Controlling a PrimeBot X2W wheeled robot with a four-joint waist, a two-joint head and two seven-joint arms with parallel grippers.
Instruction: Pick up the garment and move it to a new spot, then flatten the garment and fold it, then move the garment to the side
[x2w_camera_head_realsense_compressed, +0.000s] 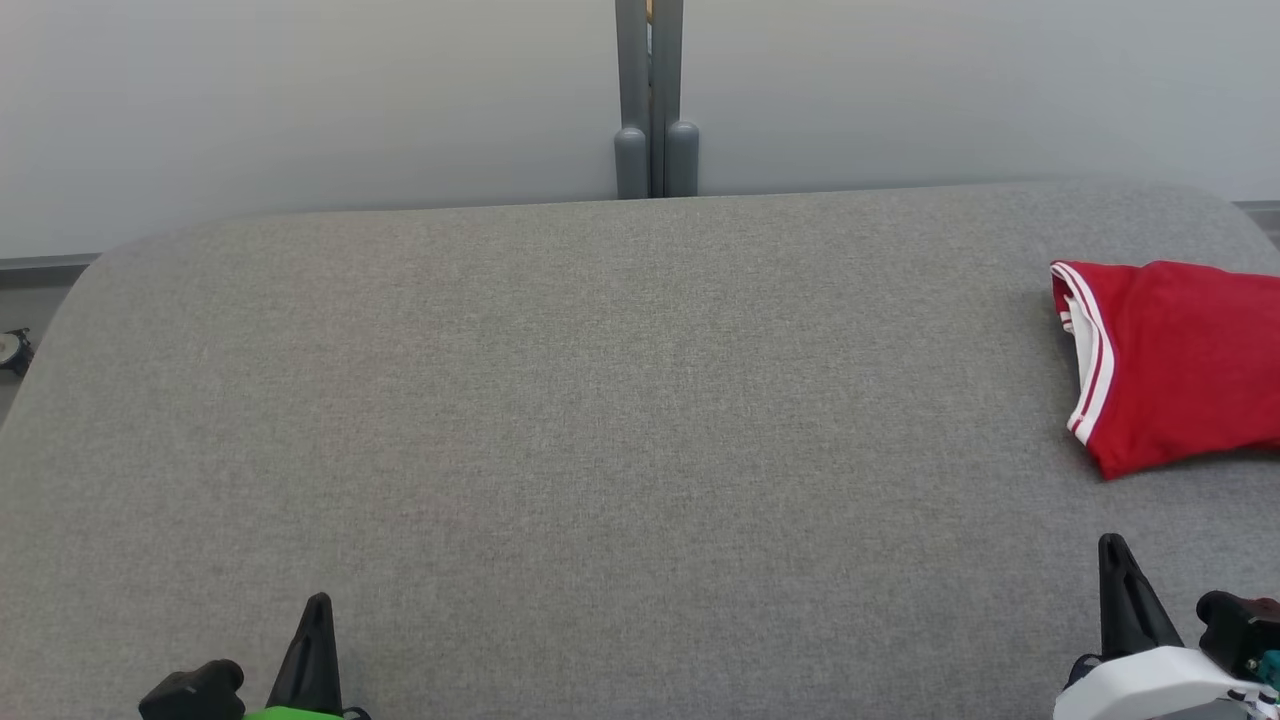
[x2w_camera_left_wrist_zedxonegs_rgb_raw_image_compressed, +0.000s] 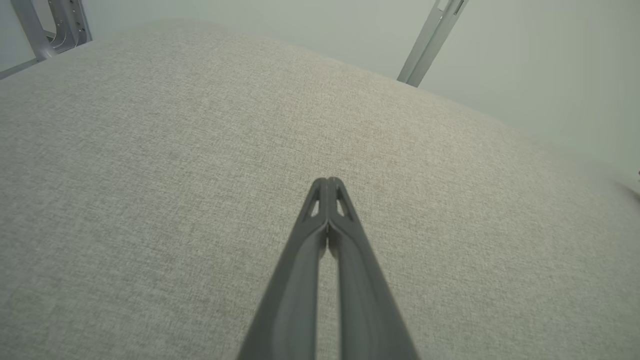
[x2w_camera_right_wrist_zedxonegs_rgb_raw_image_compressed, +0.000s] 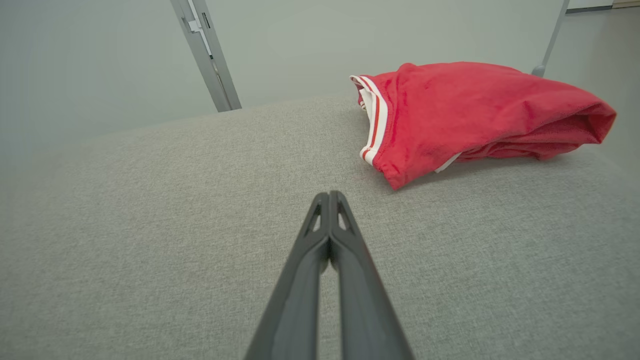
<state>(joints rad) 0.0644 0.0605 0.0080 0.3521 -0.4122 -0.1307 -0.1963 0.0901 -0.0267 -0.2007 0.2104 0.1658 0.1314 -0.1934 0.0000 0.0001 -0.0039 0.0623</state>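
1. Red cloth with white striped trim is being shown at the far right of the grey fabric-covered table (x2w_camera_head_realsense_compressed: 600, 400): the garment (x2w_camera_head_realsense_compressed: 1180, 365) is lying there folded into a compact bundle, and its right part is being cut off by the edge of the head view.
2. The left tool (x2w_camera_head_realsense_compressed: 318, 610) is being held clenched at the near left. In the left wrist view its two dark fingers (x2w_camera_left_wrist_zedxonegs_rgb_raw_image_compressed: 327, 182) are being pressed together over bare table fabric, with nothing between them.
3. The right tool (x2w_camera_head_realsense_compressed: 1113, 548) is likewise being held clenched and empty at the near right.
4. In the right wrist view the right tool (x2w_camera_right_wrist_zedxonegs_rgb_raw_image_compressed: 330, 196) is being pointed just left of the garment (x2w_camera_right_wrist_zedxonegs_rgb_raw_image_compressed: 475, 110), near its closest corner but apart from it.
5. A grey upright post (x2w_camera_head_realsense_compressed: 655, 100) is being shown behind the table's far edge, against a pale wall (x2w_camera_head_realsense_compressed: 300, 100).
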